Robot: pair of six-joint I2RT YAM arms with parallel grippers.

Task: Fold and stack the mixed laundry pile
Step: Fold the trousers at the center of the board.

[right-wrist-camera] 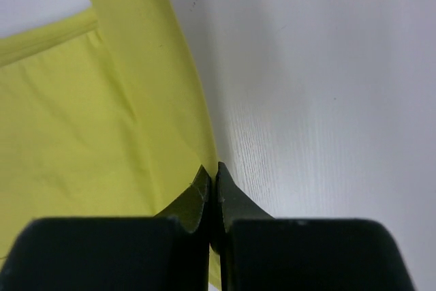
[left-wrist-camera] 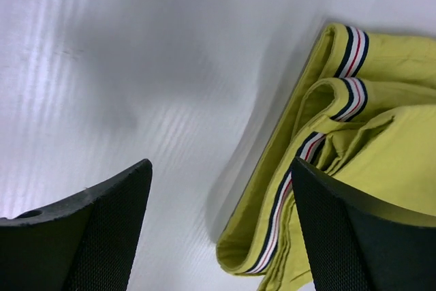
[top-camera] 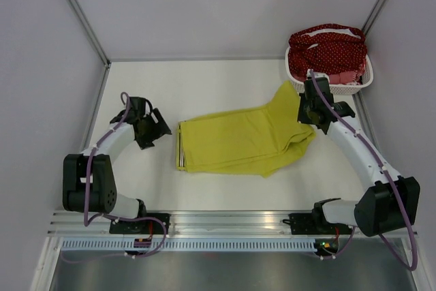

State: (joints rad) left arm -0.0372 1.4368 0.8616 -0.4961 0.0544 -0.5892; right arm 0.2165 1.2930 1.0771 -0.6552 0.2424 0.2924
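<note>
The right gripper has its two fingers pressed flat together, and the edge of the yellow-green garment runs straight into the seam between them, so it looks pinched there. From above, that gripper sits at the garment's right end, close to the basket, where a corner of the cloth points up toward the far side.

The left gripper stands wide open and holds nothing. One finger is over bare table; the other is over the garment's left end, just above the striped band along the folded layers.

The garment lies spread across the middle of the white table, between the two arms. In the far right corner, a white perforated basket holds a dark red white-dotted cloth heaped above its rim.
</note>
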